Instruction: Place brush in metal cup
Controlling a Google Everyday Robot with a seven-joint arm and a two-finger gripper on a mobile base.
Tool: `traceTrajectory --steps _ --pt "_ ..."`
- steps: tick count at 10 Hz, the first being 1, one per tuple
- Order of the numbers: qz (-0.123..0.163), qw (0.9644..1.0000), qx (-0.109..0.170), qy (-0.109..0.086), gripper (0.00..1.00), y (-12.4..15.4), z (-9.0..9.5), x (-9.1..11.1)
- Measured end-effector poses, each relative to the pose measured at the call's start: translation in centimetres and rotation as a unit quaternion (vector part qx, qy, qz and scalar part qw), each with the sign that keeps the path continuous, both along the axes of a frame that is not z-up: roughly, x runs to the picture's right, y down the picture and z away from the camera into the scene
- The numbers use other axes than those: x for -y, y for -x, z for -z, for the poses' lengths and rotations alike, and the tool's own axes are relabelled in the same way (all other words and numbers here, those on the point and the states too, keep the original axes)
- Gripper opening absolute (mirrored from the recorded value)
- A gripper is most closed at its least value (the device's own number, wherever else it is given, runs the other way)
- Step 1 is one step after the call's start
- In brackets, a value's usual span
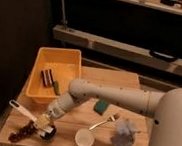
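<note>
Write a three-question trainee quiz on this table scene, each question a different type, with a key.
1. True or false: the brush lies flat inside the yellow bin.
2. The gripper is: A) over the white cup B) above the metal cup at the table's front left C) over the green sponge
3. Fill in: the gripper is shut on the ____.

Key: 1 false; 2 B; 3 brush
</note>
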State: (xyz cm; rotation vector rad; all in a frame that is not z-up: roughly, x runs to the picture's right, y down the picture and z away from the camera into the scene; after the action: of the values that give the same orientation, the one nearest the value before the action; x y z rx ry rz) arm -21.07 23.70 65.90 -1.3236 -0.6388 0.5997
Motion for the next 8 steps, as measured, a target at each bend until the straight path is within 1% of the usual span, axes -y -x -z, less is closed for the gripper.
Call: traceTrajectory --steps 1,3,4,5,6,7,8 --pt "0.000 1.0000 0.001 0.001 0.07 -0.06 -0.02 -0.03" --pt "0.000 1.0000 0.004 0.001 0.27 -0.25 -0.08 -0.13" --pt "0.000 1.0000 0.005 0.002 0.39 -0.33 -0.14 -0.26" --pt "-0.001 1.0000 0.006 0.002 0.47 -0.35 -0.15 -0.33" --pt "-0.001 1.0000 0.005 0.002 0.57 -0.37 -0.17 -0.36" --pt "-0.001 1.0000 0.005 0.000 0.69 -0.32 -0.22 -0.33" --pt "-0.001 1.0000 0.005 -0.001 0.77 -0.24 -0.26 -0.31"
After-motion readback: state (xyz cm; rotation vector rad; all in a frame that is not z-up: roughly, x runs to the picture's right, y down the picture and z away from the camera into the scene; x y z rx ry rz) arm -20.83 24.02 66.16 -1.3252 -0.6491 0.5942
